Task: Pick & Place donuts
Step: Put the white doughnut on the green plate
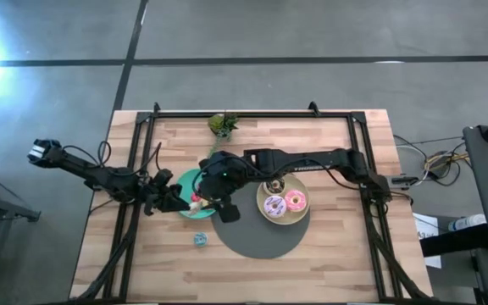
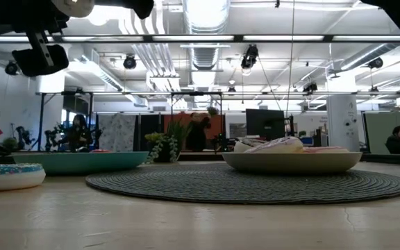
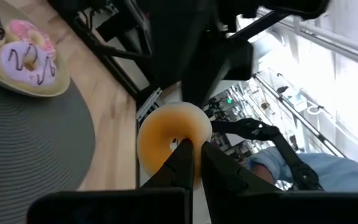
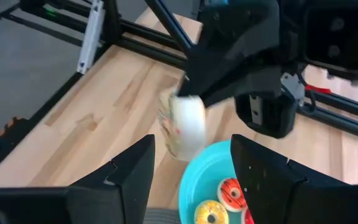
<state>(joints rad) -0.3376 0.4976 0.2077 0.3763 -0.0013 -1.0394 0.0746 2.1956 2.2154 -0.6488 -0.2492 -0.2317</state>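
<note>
The task looks partly done: a lilac-iced (image 1: pixel 274 204) and a pink-iced ring donut (image 1: pixel 295 201) lie on the pale-yellow round plate (image 1: pixel 283 221), small ones on the teal plate (image 4: pixel 201 180), a blue-sprinkled one (image 1: pixel 200 239) waits near the worktop's front edge, the left tool (image 3: pixel 194 152) pinches an orange ring donut (image 3: pixel 169 134) above the teal plate, and the right tool (image 4: pixel 191 162) hangs spread beside it.

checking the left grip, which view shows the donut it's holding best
The left wrist view: the orange donut sits mid-frame, pinched in the left gripper. The right wrist view shows it edge-on, blurred. The high view hides it; the low view misses it.

Grey floor (image 1: pixel 312 30) with dark seams; open office, exposed ceiling ducts (image 2: pixel 207 28), strip lights.
</note>
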